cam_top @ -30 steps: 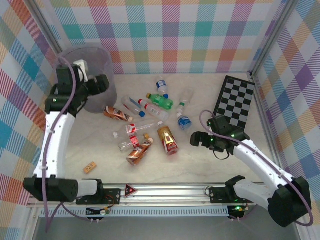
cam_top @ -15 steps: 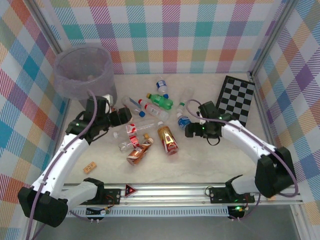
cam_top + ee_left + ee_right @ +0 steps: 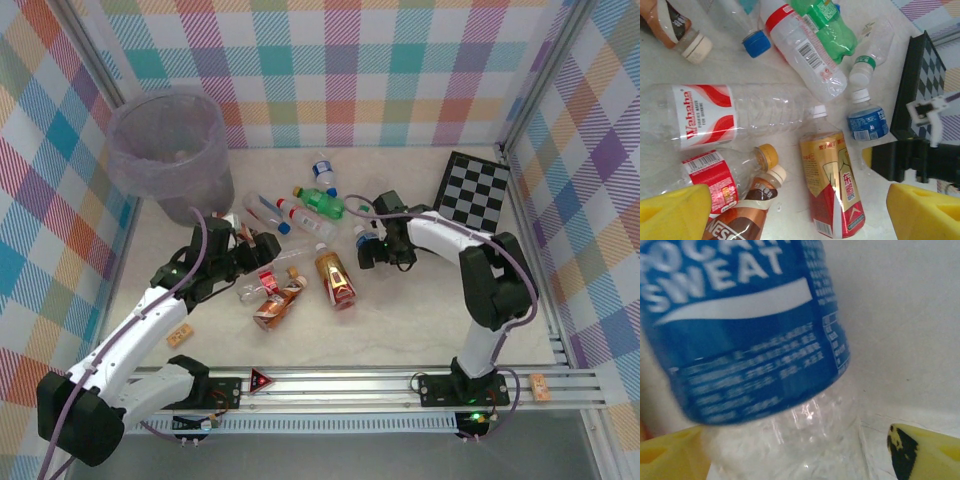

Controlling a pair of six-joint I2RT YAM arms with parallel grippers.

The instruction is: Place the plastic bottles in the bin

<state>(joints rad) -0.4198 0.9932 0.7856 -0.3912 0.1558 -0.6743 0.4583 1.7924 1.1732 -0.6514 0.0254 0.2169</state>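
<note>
Right fingers point(image 3: 922, 452) moved astride SWEAT bottle point(image 3: 750, 340), Wahaha bottle point(image 3: 740, 112) lying flat

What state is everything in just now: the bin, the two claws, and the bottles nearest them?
bin: upright, open at the top, bag-lined.
left gripper: open, holding nothing.
right gripper: open, straddling the blue-labelled bottle.
blue-labelled bottle: lying on its side, not yet clamped.
green bottle: lying on its side.
gold-and-red bottle: lying on its side.
Wahaha bottle: lying on its side, looks empty.

blue-label bottle point(image 3: 750, 340) — blurred, top cropped
</note>
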